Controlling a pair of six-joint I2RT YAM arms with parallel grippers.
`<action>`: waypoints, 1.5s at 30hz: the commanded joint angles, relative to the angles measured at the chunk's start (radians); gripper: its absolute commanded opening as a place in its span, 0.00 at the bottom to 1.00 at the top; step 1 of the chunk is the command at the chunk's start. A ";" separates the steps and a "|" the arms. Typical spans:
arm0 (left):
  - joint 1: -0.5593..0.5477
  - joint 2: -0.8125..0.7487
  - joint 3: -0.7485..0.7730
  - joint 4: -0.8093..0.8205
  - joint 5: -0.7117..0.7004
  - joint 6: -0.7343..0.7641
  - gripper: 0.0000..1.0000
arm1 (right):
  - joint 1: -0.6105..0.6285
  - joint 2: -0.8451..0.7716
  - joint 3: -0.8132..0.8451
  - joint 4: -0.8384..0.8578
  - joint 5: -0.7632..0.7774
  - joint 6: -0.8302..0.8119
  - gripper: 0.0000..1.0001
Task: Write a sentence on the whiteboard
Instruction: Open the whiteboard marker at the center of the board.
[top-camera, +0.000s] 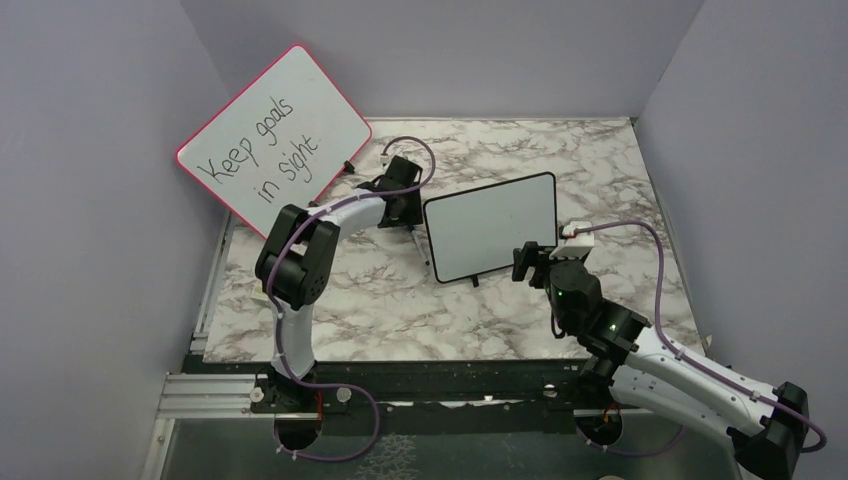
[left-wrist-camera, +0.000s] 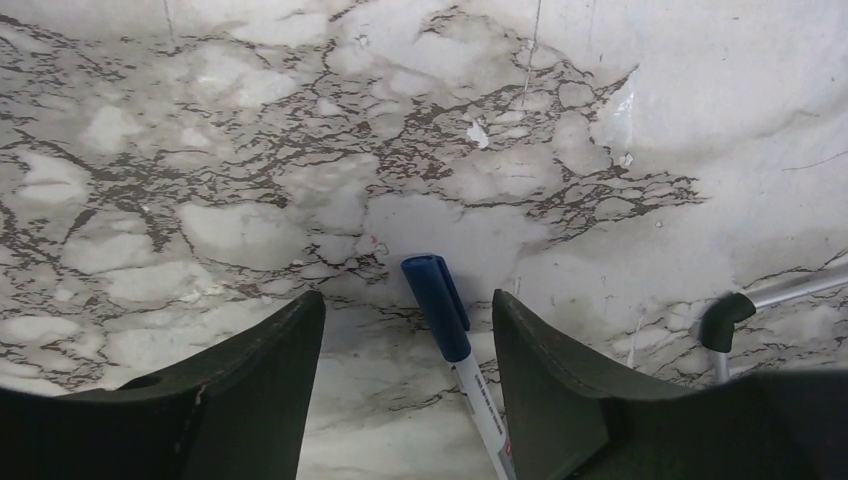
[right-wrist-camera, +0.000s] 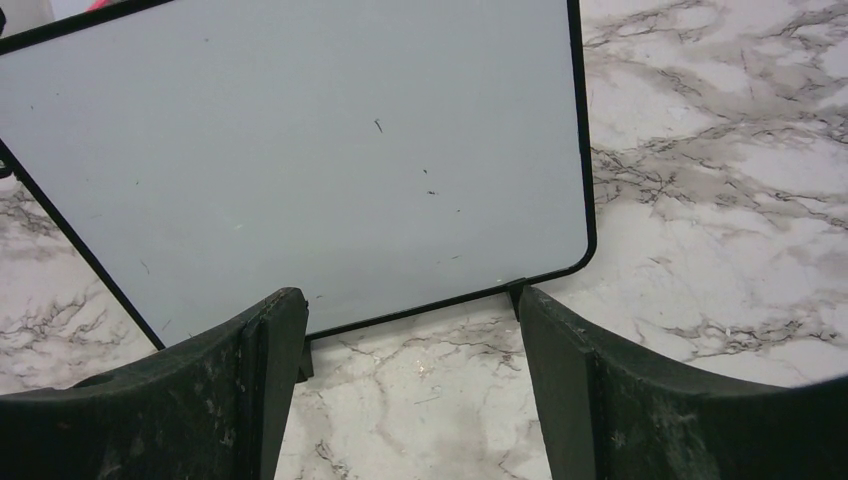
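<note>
The whiteboard (top-camera: 490, 225), a small rectangular one with a thin black frame and rounded corners, stands propped on little black feet just right of centre in my overhead view, on the grey-veined marble tabletop (top-camera: 400, 310). On the right wrist camera its pale face (right-wrist-camera: 300, 150) fills the upper left of the frame and shows only a few tiny dark specks.

My right hand (right-wrist-camera: 410, 300) is raised in front of the board's lower right corner, fingers spread wide with nothing between them but bare marble.

The left hand (left-wrist-camera: 407, 300) is down at the board's left edge, centre of the overhead view. Its fingers stand well apart on either side of a white marker with a blue cap (left-wrist-camera: 440, 310) lying on the tabletop. I see a gap on each side, so no grip.

Upper left of the overhead view, a larger red-framed board (top-camera: 275, 140) leans against the wall, reading "Keep goals in sight".
</note>
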 joint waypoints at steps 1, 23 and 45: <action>-0.026 0.045 0.046 -0.044 -0.043 0.029 0.61 | 0.004 -0.007 -0.006 0.000 0.039 -0.003 0.82; -0.027 -0.062 -0.089 -0.127 -0.123 0.080 0.18 | 0.004 -0.002 -0.007 0.015 0.008 -0.013 0.82; -0.027 -0.253 -0.208 -0.081 -0.106 0.012 0.02 | 0.004 0.006 -0.004 0.105 -0.194 -0.103 0.82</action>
